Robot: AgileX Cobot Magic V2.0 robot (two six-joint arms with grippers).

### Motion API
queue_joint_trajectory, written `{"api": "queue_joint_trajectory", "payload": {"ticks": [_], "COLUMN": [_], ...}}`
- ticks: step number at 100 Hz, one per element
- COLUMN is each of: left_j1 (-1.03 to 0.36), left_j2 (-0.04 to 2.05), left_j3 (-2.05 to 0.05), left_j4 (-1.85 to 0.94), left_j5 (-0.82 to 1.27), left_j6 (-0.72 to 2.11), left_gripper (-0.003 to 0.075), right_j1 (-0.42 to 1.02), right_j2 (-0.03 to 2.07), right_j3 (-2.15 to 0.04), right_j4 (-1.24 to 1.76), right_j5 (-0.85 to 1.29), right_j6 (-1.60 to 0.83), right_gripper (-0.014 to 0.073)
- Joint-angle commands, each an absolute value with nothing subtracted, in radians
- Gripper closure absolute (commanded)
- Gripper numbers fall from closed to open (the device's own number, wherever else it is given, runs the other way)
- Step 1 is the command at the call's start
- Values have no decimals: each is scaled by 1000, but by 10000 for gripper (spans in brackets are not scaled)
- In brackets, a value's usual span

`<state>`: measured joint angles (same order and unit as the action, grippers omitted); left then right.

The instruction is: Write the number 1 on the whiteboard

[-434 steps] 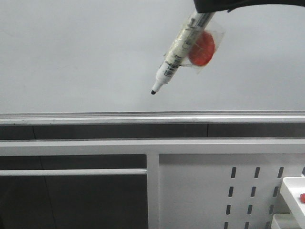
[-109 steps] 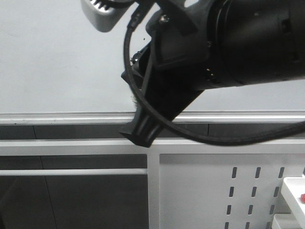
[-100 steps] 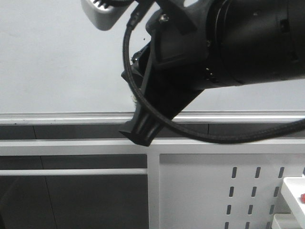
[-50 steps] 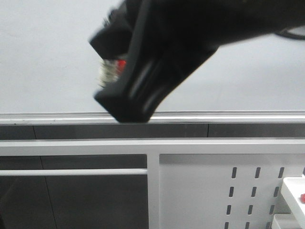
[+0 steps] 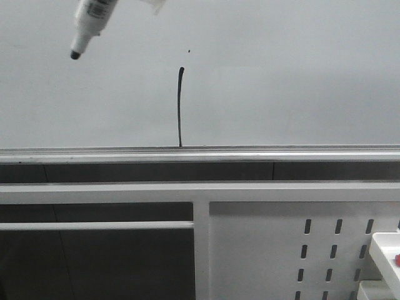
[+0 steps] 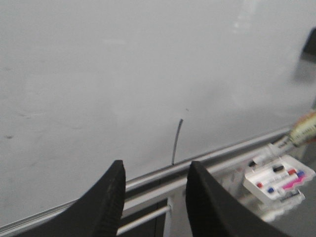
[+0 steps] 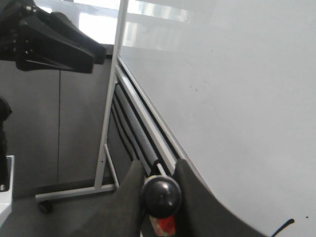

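Black ink forms the number 1 (image 5: 180,107) on the whiteboard (image 5: 300,75), just above its silver rail (image 5: 281,153). Up left, clear of the stroke, the right gripper (image 7: 157,183) clamps a marker (image 5: 87,28); barcode label unreadable. Left gripper (image 6: 154,195) gapes empty.

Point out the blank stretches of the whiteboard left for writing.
The glossy grey-white whiteboard is bare right of the thin black stroke of the number 1, down to the silver rail. Left is bare too, except the upper corner, where the white marker pen hangs.
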<state>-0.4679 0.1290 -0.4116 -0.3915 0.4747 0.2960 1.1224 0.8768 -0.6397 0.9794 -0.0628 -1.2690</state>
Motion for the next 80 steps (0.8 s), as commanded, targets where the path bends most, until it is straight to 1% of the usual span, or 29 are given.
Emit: {"api": "queue_joint_trajectory", "payload": {"ticks": [1, 8, 17, 36, 59, 80], "left_j1": [-487, -494, -500, -500, -500, -500], "left_j2": [255, 336, 415, 486, 525, 525], "left_j3": [-505, -552, -598, -643, -653, -653], "left_j4": [-597, -690, -759, -846, -861, -860], "left_j5": [524, 610, 669, 784, 807, 825], "left_j6": [568, 712, 806, 989, 1017, 1061], "left_gripper": [459, 459, 459, 458, 458, 459], "right_j1": [1124, 1124, 1122, 1120, 1120, 1120], "right_j2": [871, 886, 912, 979, 1086, 1155], "right_j3": [-706, -733, -765, -820, -926, -979], "right_j4": [982, 982, 982, 982, 982, 974], "right_j5": [-58, -25, 32, 99, 191, 220], "right_j6": [-1270, -1270, -1270, -1270, -1270, -1272], "right_gripper": [671, 671, 671, 671, 671, 671]}}
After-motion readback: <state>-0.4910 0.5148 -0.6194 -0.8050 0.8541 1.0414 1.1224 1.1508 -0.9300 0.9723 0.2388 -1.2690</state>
